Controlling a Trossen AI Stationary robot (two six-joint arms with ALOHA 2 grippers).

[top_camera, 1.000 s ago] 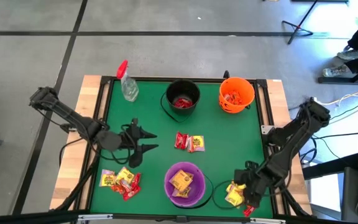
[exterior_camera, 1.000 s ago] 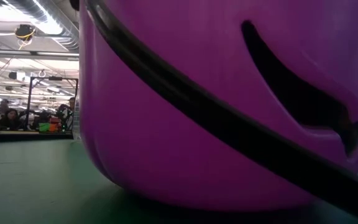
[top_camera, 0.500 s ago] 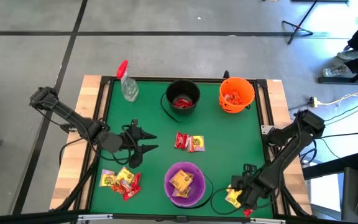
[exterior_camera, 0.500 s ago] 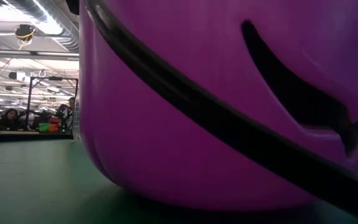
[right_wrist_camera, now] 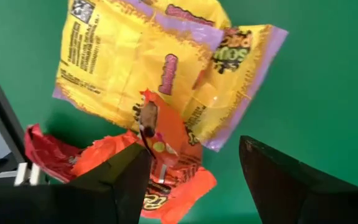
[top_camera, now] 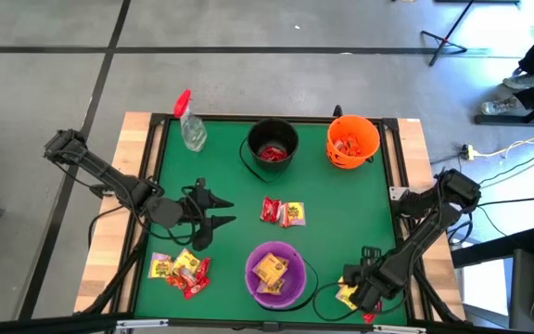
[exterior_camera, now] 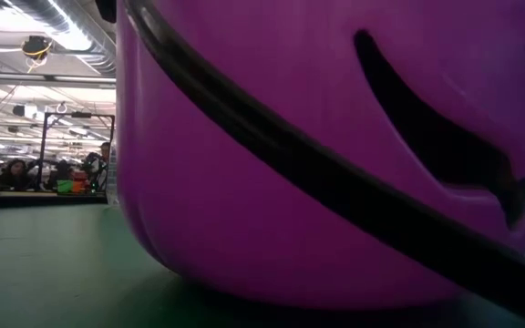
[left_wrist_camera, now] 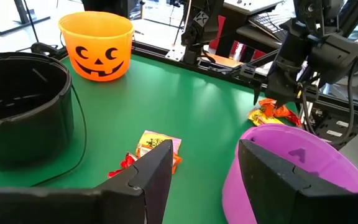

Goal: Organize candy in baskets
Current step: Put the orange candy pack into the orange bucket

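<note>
My right gripper [top_camera: 358, 289] hangs open over a small heap of candy [top_camera: 345, 294] at the table's near right corner. In the right wrist view its two fingers stand on either side of an orange-red packet [right_wrist_camera: 166, 155] that lies on yellow packets [right_wrist_camera: 148, 62]; I cannot tell whether they touch. My left gripper [top_camera: 216, 210] waits open over the left middle of the table. The purple bucket [top_camera: 276, 274] holds yellow candy. The black bucket [top_camera: 273, 146] holds red candy and the orange bucket [top_camera: 352, 139] orange-red candy. More packets lie at the centre [top_camera: 283, 212] and near left [top_camera: 180, 270].
A clear spray bottle with a red trigger [top_camera: 189, 125] stands at the far left corner. The purple bucket [exterior_camera: 335, 137] fills the low view, its wire handle lying toward my right gripper. The table's raised black rim [top_camera: 406, 278] runs close beside the right arm.
My right gripper has come down and a little toward the near edge, nearing the candy heap at the near right corner. Its fingers have stayed open.
</note>
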